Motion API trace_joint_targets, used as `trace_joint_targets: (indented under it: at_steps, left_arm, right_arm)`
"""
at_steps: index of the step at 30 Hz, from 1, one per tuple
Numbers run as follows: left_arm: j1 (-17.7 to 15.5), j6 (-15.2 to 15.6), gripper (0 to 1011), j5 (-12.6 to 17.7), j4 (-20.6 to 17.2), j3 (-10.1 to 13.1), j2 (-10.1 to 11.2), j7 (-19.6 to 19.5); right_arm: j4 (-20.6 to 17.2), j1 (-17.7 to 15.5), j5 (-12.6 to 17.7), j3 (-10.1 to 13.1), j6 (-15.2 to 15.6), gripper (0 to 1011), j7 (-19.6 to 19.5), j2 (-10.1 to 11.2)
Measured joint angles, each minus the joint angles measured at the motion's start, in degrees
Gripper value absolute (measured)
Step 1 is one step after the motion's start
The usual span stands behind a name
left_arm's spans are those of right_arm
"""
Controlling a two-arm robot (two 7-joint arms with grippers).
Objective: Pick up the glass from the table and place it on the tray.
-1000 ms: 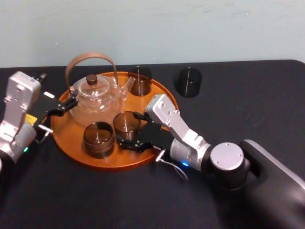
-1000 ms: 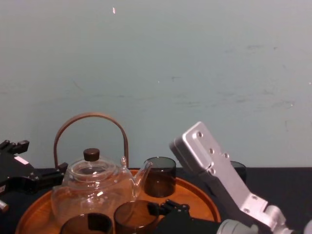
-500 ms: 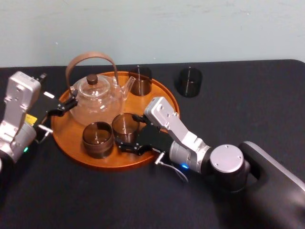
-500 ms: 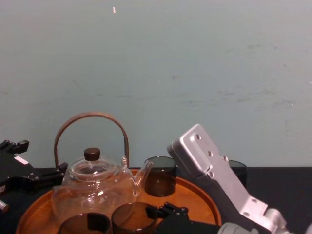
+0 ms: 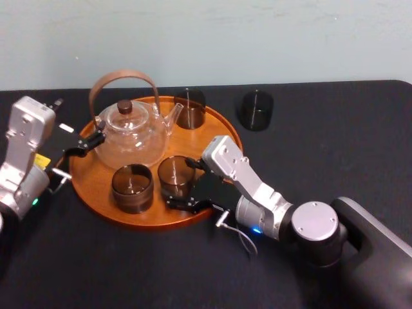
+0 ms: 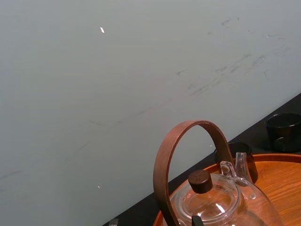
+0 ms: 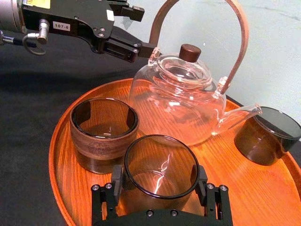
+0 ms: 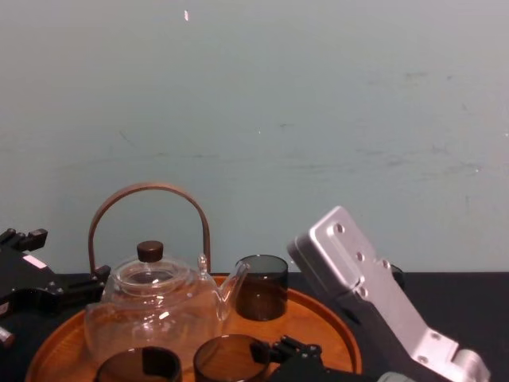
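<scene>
Tray (image 5: 93,183) on table (image 5: 347,129) holds teapot (image 5: 132,132) and 3 glasses, all looking empty: back glass (image 5: 189,108) at tray's far rim, front-left glass (image 5: 132,187), and glass (image 5: 175,175) just inside tray's near rim. Right gripper (image 7: 159,181) pinches glass, fingers (image 7: 116,181) pressed on 2 opposite sides (right wrist view gives closest look). Whether glass base touches tray: cannot tell. Head view adds spare glass (image 5: 255,109) on table, beyond tray's far right. Left gripper (image 5: 78,122) at tray's left rim beside teapot, fingers spread.
</scene>
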Motion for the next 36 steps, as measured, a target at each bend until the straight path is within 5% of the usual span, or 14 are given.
trace_joint_targets:
  at_steps: [30, 36]
  left_arm:
    - [0.0, 0.0, 1010, 0.0, 0.0, 0.0, 0.0, 0.0]
    - [0.0, 0.0, 1010, 0.0, 0.0, 0.0, 0.0, 0.0]
  right_arm:
    - [0.7, 0.1, -0.5, 0.4, 0.3, 929, -0.6, -0.7]
    - [0.8, 0.0, -0.6, 0.3, 0.4, 1000, -0.5, -0.6]
